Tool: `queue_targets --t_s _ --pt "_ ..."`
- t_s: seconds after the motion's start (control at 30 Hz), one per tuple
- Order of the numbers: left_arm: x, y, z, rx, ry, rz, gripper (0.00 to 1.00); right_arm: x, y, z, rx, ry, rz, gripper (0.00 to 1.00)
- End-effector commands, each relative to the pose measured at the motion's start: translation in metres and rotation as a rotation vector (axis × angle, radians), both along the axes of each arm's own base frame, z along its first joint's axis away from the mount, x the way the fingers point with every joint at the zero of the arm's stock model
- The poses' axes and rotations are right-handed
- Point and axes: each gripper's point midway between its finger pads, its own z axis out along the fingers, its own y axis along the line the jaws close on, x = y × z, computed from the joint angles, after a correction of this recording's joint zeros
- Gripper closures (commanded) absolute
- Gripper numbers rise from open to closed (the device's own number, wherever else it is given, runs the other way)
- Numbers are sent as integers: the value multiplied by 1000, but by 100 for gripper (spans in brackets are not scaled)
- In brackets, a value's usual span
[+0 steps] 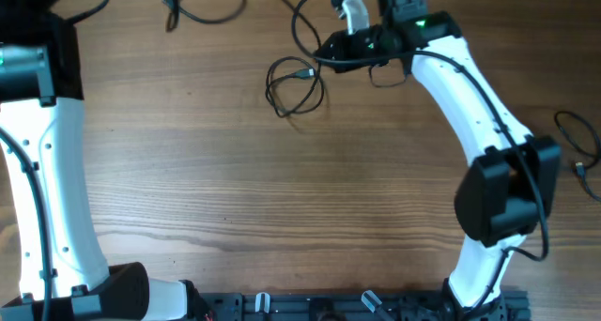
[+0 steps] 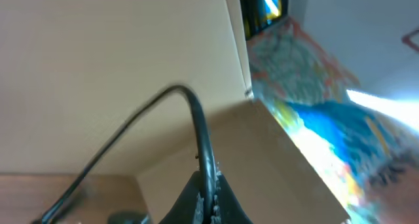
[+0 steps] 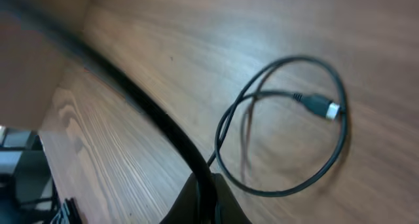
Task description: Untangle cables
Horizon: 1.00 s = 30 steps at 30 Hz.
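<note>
Closest to the right wrist lens, the right jaws are clenched, their fingertips pinching a black cable that runs up and left across the view. Just past them a loop of thin cord lies flat on the wooden worktop, with a silver-tipped plug resting inside the ring. Whether loop and pinched cable are one cord cannot be told.

The left jaws are likewise clamped. Their fingertips grip an arched cable that rises, bends over and drops away to the left.

From overhead, the right arm reaches across the far side of the worktop and hides part of the cords under its wrist. A further cable lies near the far edge. Another cord lies at the right edge, well apart from the loop.

Behind the left jaws stand plain beige panels and a blurred blue-and-orange surface.
</note>
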Motion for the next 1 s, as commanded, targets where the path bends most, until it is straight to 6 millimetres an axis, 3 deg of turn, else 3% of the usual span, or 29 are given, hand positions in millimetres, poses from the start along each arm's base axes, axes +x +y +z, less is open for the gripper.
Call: queue_targets --t_s 0.0,0.17,0.2,0.23,0.27,0.33,0.43,0.53,0.63,0.73,0.87,0.97 --pt "6 15 12 -29 -27 98 96 -17 14 -29 -35 76 31 96" --pt "8 18 11 -26 -27 114 96 -38 12 -59 -151 143 28 96" --pt "9 18 6 -14 -12 117 96 -42 12 -61 -160 151 39 88" --pt "12 17 -8 27 20 125 96 -46 11 -62 -167 154 56 66" --pt "14 14 -17 51 45 124 96 -47 10 -62 -169 160 58 54" --pt "18 6 -45 116 115 113 96 -49 8 -58 -170 164 57 38" --pt "24 -6 -84 172 237 93 96 -47 2 -25 -126 125 45 23" --pt "35 -28 -124 184 374 45 96 -55 3 28 -26 62 56 3" --pt "45 -43 -143 191 411 11 96 -61 0 48 -5 81 0 0" --pt "49 -54 -151 189 436 -13 96 -59 -2 52 19 145 -72 0" --pt "51 -57 -156 86 547 -7 96 -65 18 79 191 180 -3 1" --pt "48 -65 -154 29 597 -26 96 -62 25 86 233 198 -20 1"
